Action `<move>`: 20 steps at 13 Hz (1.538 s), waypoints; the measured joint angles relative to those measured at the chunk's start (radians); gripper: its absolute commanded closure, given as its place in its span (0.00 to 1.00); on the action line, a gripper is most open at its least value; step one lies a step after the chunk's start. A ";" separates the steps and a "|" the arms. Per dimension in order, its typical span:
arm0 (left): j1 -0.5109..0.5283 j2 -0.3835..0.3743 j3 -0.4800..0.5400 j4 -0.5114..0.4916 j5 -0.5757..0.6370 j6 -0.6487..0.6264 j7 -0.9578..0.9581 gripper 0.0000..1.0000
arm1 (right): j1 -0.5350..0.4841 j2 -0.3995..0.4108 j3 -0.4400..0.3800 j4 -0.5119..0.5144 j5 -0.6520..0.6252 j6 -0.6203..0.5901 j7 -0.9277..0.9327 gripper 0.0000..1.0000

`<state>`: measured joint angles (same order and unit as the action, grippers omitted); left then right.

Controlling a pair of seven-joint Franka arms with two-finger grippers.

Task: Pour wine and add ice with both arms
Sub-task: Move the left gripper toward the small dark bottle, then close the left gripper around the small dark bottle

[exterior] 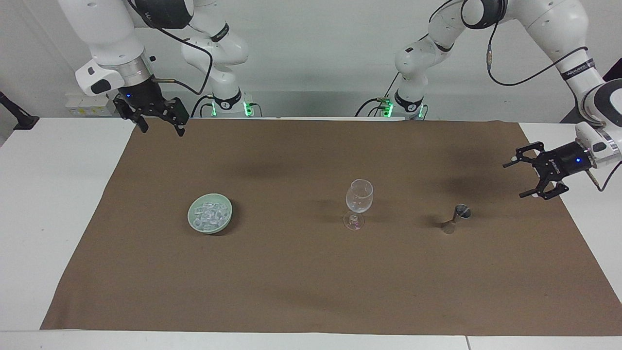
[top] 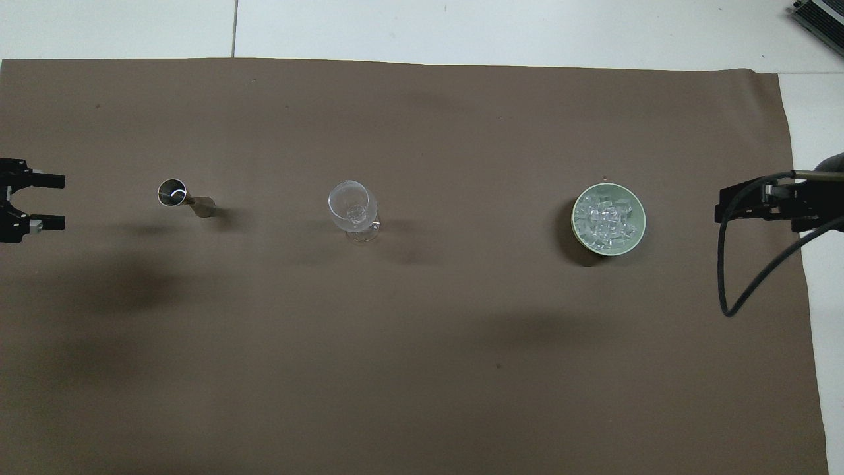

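One metal jigger is stood upright on the brown cloth, at the left arm's end of the surface. It is approached sideways by the left tool, fingers apart. The right tool, also apart, waits near the ice.

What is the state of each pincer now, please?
Left pincer: open, holding nothing, over the cloth's edge near the metal measuring cup.
Right pincer: open, holding nothing.
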<state>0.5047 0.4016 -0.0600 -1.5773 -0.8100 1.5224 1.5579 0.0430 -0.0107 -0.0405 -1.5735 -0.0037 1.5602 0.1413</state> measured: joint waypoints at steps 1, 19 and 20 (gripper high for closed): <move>0.014 0.034 -0.001 0.000 -0.015 -0.002 0.071 0.00 | 0.000 0.000 0.000 0.000 0.000 0.000 0.000 0.00; 0.052 0.401 -0.141 -0.008 -0.336 -0.063 0.685 0.19 | 0.000 0.000 0.000 0.000 0.000 0.000 0.000 0.00; 0.052 0.408 -0.143 -0.008 -0.346 -0.063 0.707 0.20 | 0.000 0.000 0.000 0.000 0.000 0.000 0.000 0.00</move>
<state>0.5570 0.8096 -0.2035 -1.5854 -1.1563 1.4598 2.2653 0.0430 -0.0107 -0.0405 -1.5735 -0.0037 1.5602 0.1413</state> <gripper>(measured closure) 0.163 0.000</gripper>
